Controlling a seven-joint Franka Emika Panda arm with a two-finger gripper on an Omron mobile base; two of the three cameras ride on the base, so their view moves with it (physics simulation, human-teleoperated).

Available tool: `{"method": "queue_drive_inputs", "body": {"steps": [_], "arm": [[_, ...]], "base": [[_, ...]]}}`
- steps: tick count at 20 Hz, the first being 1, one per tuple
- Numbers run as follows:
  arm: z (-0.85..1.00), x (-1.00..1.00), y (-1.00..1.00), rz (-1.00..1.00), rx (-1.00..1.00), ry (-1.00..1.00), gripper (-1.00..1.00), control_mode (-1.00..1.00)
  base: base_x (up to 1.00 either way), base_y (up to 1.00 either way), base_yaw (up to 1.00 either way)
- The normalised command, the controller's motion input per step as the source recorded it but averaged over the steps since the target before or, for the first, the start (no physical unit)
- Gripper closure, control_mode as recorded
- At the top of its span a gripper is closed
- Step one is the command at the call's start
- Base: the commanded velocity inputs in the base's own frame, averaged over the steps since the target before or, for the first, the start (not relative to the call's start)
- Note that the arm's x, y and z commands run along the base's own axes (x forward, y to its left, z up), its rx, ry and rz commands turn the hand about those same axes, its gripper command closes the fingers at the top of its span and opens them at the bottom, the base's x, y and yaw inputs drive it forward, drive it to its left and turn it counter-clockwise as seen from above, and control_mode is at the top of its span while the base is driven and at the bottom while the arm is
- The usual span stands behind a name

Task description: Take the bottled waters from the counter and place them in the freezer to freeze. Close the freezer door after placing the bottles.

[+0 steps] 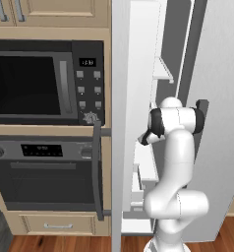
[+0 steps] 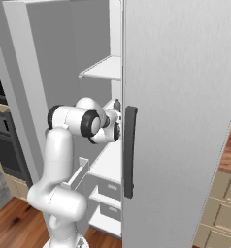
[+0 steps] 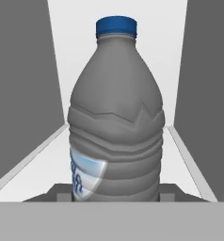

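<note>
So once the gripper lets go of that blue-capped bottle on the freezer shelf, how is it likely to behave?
The bottle looks tall against its base, so it may tip if nudged. Its round body would probably roll if it fell on the flat white shelf. The ribbed, dented-looking plastic suggests thin walls that could give under a squeeze from the gripper.

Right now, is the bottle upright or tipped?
Upright: in the hand view the bottle stands with its blue cap straight up, between the fingers, over the white freezer shelf.
</note>
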Motion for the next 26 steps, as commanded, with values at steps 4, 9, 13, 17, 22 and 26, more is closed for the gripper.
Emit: {"method": "queue_drive_inputs", "body": {"steps": [4, 9, 13, 17, 22, 26], "arm": [[-0.19, 0.00, 0.00, 0.00, 0.00, 0.00, -1.00, -1.00], [0.00, -0.01, 0.00, 0.00, 0.00, 0.01, -1.00, -1.00], [0.00, -0.11, 0.05, 0.00, -0.01, 0.01, -1.00, -1.00], [0.04, -0.17, 0.22, -0.01, -0.06, 0.09, -1.00, -1.00], [0.31, -0.22, 0.28, -0.01, -0.06, 0.01, -1.00, -1.00], [0.31, -0.21, 0.03, -0.02, -0.01, 0.00, -1.00, -1.00]], "base": [[0.00, 0.00, 0.00], [0.00, 0.00, 0.00], [0.00, 0.00, 0.00], [0.00, 0.00, 0.00], [0.00, 0.00, 0.00], [0.00, 0.00, 0.00]]}}
